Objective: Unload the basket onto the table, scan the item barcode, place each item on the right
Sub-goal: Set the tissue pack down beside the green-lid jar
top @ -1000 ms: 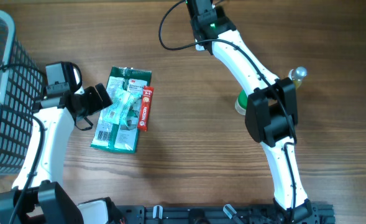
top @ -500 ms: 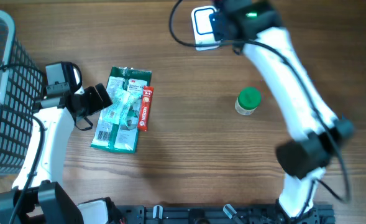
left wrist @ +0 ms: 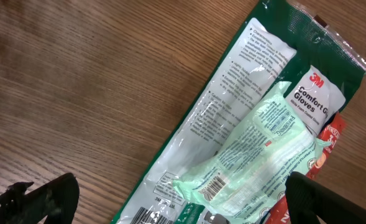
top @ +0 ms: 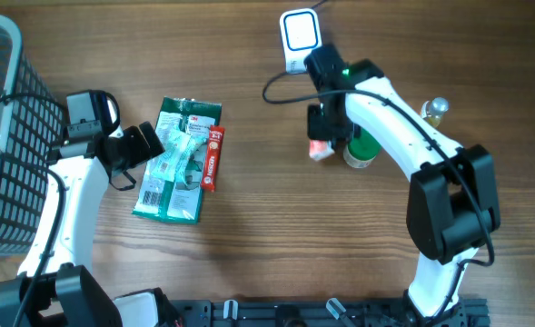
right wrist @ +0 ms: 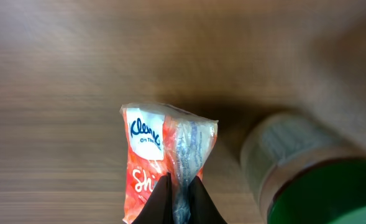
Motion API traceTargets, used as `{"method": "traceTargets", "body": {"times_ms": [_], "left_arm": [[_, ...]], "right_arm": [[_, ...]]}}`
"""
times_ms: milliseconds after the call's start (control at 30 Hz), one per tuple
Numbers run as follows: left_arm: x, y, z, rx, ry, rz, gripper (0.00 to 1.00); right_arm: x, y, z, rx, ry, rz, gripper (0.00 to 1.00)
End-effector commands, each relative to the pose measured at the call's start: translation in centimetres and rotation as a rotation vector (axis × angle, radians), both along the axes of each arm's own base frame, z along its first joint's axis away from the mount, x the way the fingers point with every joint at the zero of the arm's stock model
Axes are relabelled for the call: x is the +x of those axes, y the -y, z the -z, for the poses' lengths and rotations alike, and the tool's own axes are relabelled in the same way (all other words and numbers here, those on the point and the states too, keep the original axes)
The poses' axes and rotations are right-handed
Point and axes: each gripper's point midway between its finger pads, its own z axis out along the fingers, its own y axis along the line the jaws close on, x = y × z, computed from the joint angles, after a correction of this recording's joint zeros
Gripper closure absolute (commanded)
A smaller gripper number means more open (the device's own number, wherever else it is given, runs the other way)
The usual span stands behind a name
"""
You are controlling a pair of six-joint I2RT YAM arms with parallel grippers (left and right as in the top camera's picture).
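Observation:
My right gripper is shut on the edge of a red-orange Kleenex tissue pack, which hangs just above the wood. From overhead the pack sits left of a green-lidded jar, in front of the white scanner. No barcode shows on the pack in either view. My left gripper stands open over a green 3M glove package, whose barcodes face up. In the overhead view the left gripper is at that package's left edge.
A grey wire basket stands at the far left. A slim red packet lies along the glove package's right side. A small silver-topped object sits behind the right arm. The green-lidded jar is close on the right of the held pack.
My right arm has swung from the scanner at the back down toward the table, bringing the tissue pack beside the green-lidded jar. The left arm has not moved.

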Motion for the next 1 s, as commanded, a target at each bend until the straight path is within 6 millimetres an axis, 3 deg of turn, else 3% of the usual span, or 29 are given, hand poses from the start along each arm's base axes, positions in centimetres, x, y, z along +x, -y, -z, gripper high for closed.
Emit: {"method": "traceTargets", "body": {"times_ms": [0, 133, 367, 567, 600, 633, 733, 800, 900, 967], "left_arm": [[-0.1, 0.3, 0.2, -0.001, -0.006, 0.025, 0.00], [-0.1, 0.3, 0.2, -0.001, -0.006, 0.025, 0.00], [-0.1, 0.3, 0.2, -0.001, -0.006, 0.025, 0.00], [-0.1, 0.3, 0.2, -0.001, -0.006, 0.025, 0.00], [-0.1, 0.3, 0.2, -0.001, -0.006, 0.025, 0.00], [-0.1, 0.3, 0.2, -0.001, -0.006, 0.025, 0.00], [-0.1, 0.3, 0.2, -0.001, -0.006, 0.025, 0.00], [-0.1, 0.3, 0.2, -0.001, -0.006, 0.025, 0.00], [-0.1, 0.3, 0.2, -0.001, -0.006, 0.025, 0.00], [-0.1, 0.3, 0.2, -0.001, -0.006, 0.025, 0.00]], "right_arm": [[-1.1, 2.3, 1.3, -0.118, -0.020, 0.034, 0.95], [-2.2, 6.5, 0.4, -0.341, -0.031, 0.080, 0.95], [-3.8, 10.2, -0.6, -0.465, -0.083, 0.197, 0.90], [-3.6, 9.8, -0.3, -0.436, -0.083, 0.204, 0.88], [-3.5, 9.8, -0.3, -0.434, -0.080, 0.199, 0.79], [-3.4, 9.7, -0.3, -0.430, -0.078, 0.179, 0.64], [-3.0, 9.5, -0.2, -0.423, -0.067, 0.159, 0.45], [-2.8, 9.1, 0.0, -0.399, -0.064, 0.161, 0.37], [-1.9, 6.6, 0.8, -0.258, -0.056, 0.124, 0.34], [-1.4, 3.5, 1.4, -0.088, -0.064, 0.104, 0.30]]}}
